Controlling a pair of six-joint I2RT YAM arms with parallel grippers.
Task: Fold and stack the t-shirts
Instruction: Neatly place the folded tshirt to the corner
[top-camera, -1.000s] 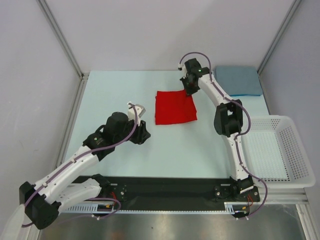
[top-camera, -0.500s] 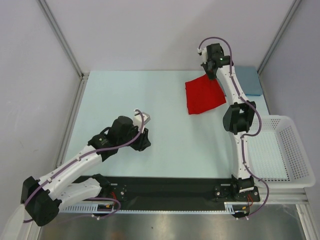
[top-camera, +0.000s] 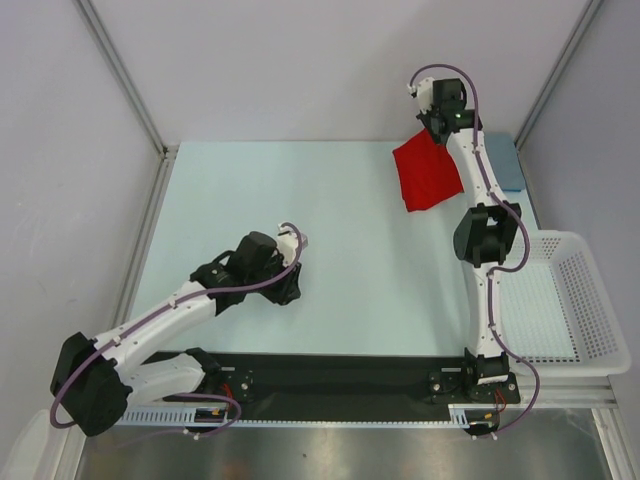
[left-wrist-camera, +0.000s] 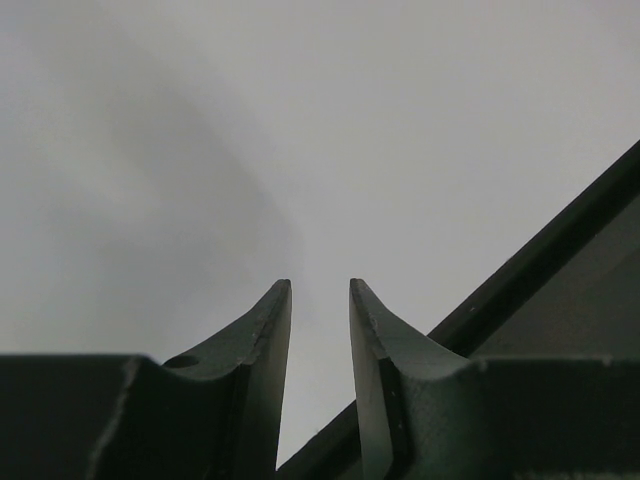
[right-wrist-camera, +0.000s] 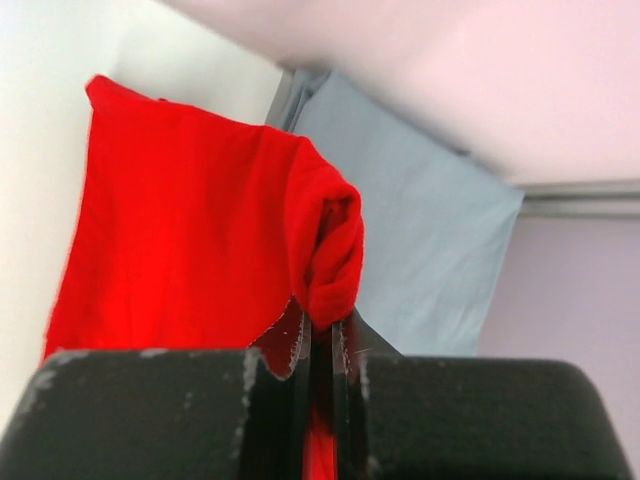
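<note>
Red t-shirt (top-camera: 427, 175) has swung right above the table (top-camera: 300, 200).

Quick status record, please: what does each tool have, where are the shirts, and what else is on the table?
right tool: shut on folded red t-shirt, which hangs from it at the far right
left tool: slightly open, holding nothing, low over pale table
folded grey-blue t-shirt: flat in far right corner, just beyond the red one
white plastic mesh basket: right side of table, near edge
</note>
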